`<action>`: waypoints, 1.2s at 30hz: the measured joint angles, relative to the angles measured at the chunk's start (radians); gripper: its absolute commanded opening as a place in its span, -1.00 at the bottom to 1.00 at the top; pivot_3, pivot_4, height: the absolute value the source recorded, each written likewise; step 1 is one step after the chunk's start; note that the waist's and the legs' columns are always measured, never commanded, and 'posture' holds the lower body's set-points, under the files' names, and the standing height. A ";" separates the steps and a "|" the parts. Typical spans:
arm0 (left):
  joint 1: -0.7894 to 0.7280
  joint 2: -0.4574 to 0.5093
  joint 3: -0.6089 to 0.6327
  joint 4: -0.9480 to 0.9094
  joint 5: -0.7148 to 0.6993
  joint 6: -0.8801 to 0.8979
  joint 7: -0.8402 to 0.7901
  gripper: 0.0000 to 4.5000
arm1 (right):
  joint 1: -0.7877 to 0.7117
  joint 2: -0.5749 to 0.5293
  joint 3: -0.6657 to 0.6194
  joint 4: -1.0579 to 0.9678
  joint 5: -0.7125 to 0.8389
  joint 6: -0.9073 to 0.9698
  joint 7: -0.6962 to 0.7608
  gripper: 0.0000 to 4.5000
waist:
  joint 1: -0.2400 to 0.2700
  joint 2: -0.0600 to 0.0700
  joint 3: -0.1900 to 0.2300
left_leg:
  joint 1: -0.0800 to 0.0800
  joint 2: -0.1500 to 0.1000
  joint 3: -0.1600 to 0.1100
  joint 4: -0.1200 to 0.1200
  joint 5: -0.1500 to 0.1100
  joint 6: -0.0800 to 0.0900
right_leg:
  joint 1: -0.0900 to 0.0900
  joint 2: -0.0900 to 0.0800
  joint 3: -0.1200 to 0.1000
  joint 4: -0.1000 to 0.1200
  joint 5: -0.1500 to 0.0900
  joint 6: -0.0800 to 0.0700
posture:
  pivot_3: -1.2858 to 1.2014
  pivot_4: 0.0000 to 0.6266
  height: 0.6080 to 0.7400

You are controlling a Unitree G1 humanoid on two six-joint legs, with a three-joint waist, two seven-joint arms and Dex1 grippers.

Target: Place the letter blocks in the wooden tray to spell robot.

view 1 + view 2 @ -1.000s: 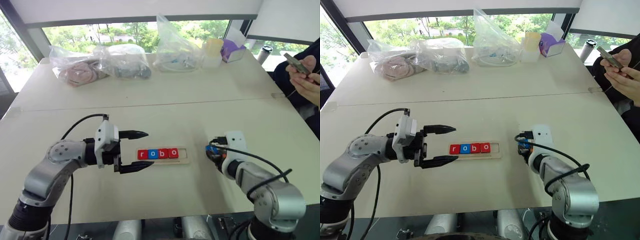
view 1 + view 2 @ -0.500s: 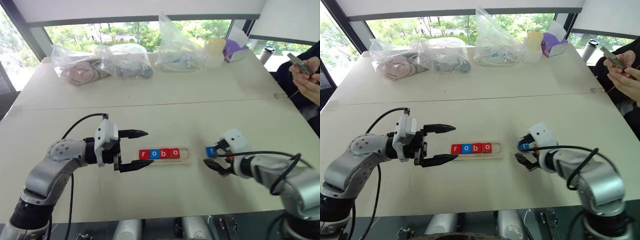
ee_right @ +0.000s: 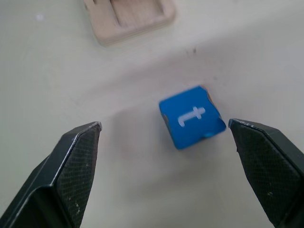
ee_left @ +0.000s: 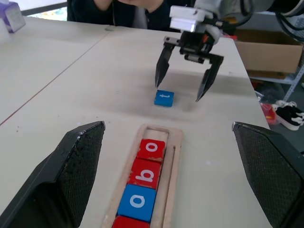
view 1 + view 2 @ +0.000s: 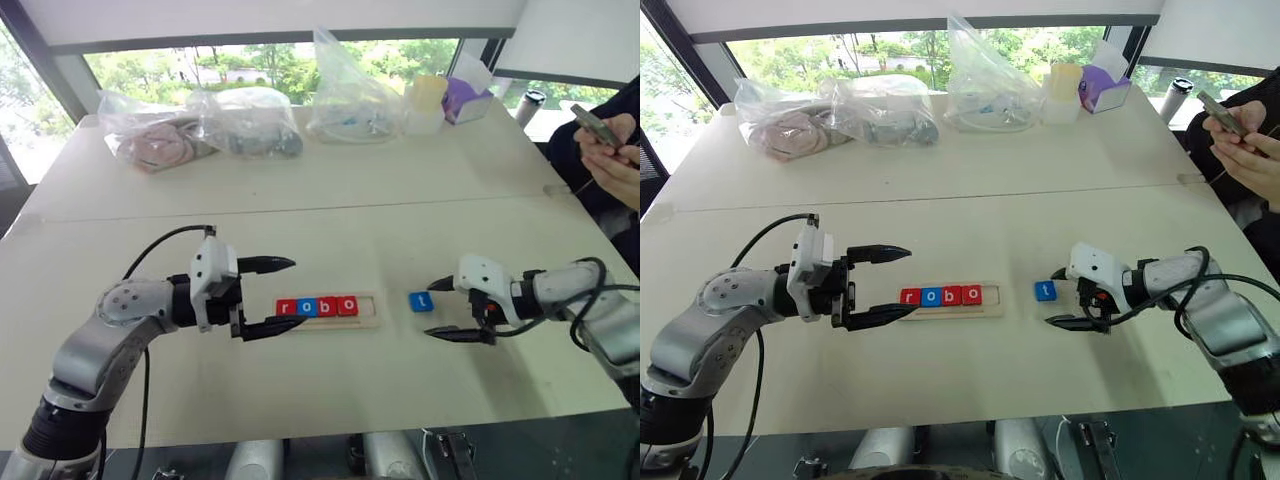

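Observation:
The wooden tray [image 5: 368,305] lies at the table's middle with four letter blocks in it, reading r [image 5: 287,307], o [image 5: 308,307], b [image 5: 328,306], o [image 5: 348,305]; its right end slot is bare. A blue t block [image 5: 421,301] lies flat on the table just right of the tray. My right gripper [image 5: 432,310] is open, its fingertips on either side of the t block's right edge and not touching it. At the tray's left end my left gripper [image 5: 295,293] hovers, open and holding nothing. The left wrist view shows the t block [image 4: 164,98] under the right gripper [image 4: 179,92].
Several clear plastic bags [image 5: 250,122], a purple tissue box [image 5: 462,100] and a cup [image 5: 528,103] stand along the table's far side. A person's hands with a phone [image 5: 610,140] are at the far right edge. A seam [image 5: 300,212] crosses the table.
My right gripper has opened and let go of the blue t block, which now lies on the table. The right arm has swung out to the right and rolled. The left arm has stayed still.

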State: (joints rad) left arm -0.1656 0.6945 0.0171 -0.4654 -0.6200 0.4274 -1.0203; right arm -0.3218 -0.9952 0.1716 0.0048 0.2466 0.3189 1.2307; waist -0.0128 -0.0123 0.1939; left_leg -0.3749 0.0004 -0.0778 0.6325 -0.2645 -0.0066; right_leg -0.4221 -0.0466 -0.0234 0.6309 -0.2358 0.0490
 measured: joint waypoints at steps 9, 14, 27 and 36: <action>0.028 0.029 0.004 -0.037 -0.004 0.018 0.000 1.00 | -0.076 0.070 0.028 0.157 -0.078 -0.153 0.059 0.56 | 0.002 0.000 0.000 | 0.000 0.000 0.000 0.000 0.000 0.000 | 0.000 0.000 0.000 0.000 0.003 -0.001 | 0.03 -0.52 1.00; 0.029 0.045 0.009 -0.042 -0.021 0.024 -0.002 1.00 | -0.076 0.074 0.028 0.155 -0.086 -0.179 0.080 -0.51 | 0.002 0.000 0.000 | 0.000 0.000 0.000 0.000 0.000 0.000 | 0.000 0.000 0.000 0.000 0.003 -0.001 | 0.03 -0.52 1.00; 0.024 0.048 0.010 -0.033 -0.023 0.023 -0.005 1.00 | -0.079 0.163 0.061 -0.159 -0.068 -0.008 0.033 -0.51 | 0.007 0.000 0.000 | 0.000 0.000 -0.001 0.000 0.000 -0.001 | 0.000 0.000 0.000 0.001 0.004 -0.001 | 0.03 -0.52 1.00; 0.015 0.046 0.010 -0.027 -0.023 0.020 0.000 1.00 | -0.123 0.206 0.127 -0.132 -0.112 0.015 0.014 -0.51 | 0.002 0.000 0.000 | 0.000 0.000 -0.001 0.000 0.000 -0.001 | 0.000 0.000 0.000 0.001 0.003 -0.001 | 0.03 -0.52 1.00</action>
State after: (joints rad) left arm -0.1503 0.7402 0.0268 -0.4924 -0.6426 0.4470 -1.0203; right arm -0.4445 -0.7892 0.2983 -0.1271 0.1343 0.3337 1.2449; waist -0.0106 -0.0119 0.1939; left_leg -0.3749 0.0001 -0.0785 0.6323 -0.2642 -0.0073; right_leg -0.4224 -0.0470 -0.0234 0.6316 -0.2323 0.0481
